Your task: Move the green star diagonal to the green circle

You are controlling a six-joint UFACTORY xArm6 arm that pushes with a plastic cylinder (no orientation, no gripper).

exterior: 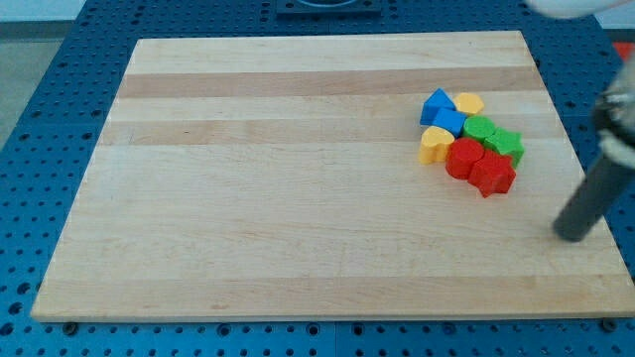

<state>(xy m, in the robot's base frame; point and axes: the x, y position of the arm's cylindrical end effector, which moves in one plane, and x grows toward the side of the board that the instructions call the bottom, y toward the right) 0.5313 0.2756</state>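
The green star (pixel 506 145) lies in a tight cluster of blocks at the board's right side. The green circle (pixel 480 127) touches it on its upper left. The dark rod comes down from the view's right edge. My tip (pixel 571 236) is moving near the board's right edge, below and to the right of the cluster. It is apart from every block, and the red star (pixel 493 175) is the nearest one.
The cluster also holds a blue triangle (pixel 435 102), a yellow block (pixel 468 102), a blue block (pixel 449 122), a yellow heart (pixel 434 145) and a red circle (pixel 462 158). The wooden board (pixel 298 198) lies on a blue perforated table.
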